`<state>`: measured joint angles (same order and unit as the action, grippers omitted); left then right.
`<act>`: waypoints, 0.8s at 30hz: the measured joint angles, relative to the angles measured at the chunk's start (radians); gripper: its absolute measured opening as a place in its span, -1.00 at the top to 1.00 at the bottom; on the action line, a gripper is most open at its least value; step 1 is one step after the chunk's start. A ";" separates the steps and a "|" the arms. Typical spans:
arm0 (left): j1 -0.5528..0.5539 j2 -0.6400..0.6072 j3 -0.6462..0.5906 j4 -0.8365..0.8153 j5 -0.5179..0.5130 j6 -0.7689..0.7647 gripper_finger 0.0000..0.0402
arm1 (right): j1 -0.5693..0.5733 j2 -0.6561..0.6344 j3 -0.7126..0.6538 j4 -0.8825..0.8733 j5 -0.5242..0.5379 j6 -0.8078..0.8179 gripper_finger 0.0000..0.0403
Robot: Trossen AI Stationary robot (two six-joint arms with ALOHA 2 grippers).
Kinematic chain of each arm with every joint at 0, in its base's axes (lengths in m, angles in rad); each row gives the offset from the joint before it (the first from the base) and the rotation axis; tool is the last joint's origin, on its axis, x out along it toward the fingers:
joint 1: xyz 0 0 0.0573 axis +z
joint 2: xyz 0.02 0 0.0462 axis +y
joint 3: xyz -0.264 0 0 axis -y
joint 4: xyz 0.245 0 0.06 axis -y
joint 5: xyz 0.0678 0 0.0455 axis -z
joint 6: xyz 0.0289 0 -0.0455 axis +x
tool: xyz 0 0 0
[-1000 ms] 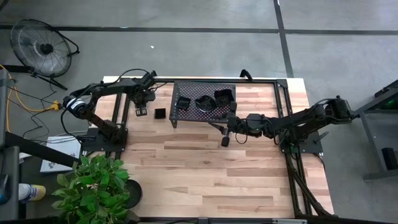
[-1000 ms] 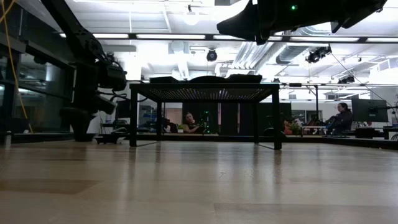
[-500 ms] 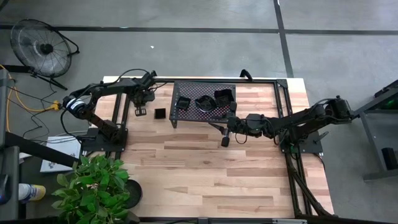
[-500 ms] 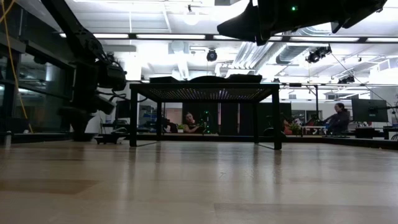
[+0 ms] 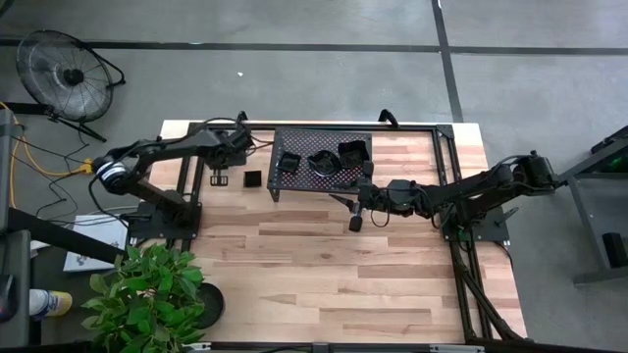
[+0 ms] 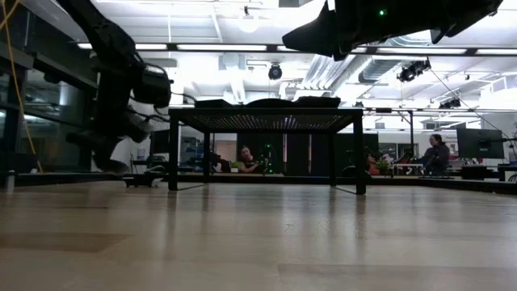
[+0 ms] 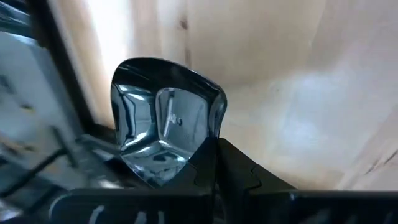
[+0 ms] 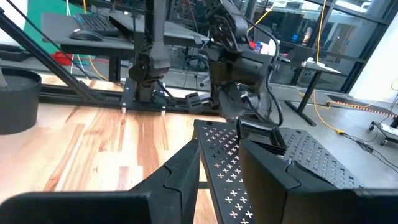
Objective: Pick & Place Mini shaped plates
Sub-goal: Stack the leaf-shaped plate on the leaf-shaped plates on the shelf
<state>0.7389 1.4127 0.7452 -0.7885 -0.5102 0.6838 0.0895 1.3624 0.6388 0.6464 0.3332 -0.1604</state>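
In the left wrist view the left hand (image 7: 205, 180) covers the lower edge of a glossy dish (image 7: 165, 134), and its fingertips are hidden. On the rack (image 5: 321, 162), the dishes (image 5: 320, 160) are clear enough to tell shapes. Beside the rack, the right hand (image 5: 355, 208) is part open.

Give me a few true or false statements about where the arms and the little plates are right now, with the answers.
1. The left gripper is shut on a glossy black plate. True.
2. The mesh rack carries no plates. False: several plates sit on it.
3. The right gripper is by the rack's near right corner. True.
4. A small square plate lies on the table left of the rack. True.
5. The plant stands on the rack. False: it is beside the table's left near corner.
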 joint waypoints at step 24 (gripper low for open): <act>-0.389 -0.103 0.000 -0.129 -0.530 -0.150 1.00 | 0.000 0.000 0.000 0.033 0.001 0.025 0.46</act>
<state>0.3500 1.3094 0.7448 -0.9175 -1.0406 0.5336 0.0895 1.3624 0.6384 0.6792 0.3340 -0.1352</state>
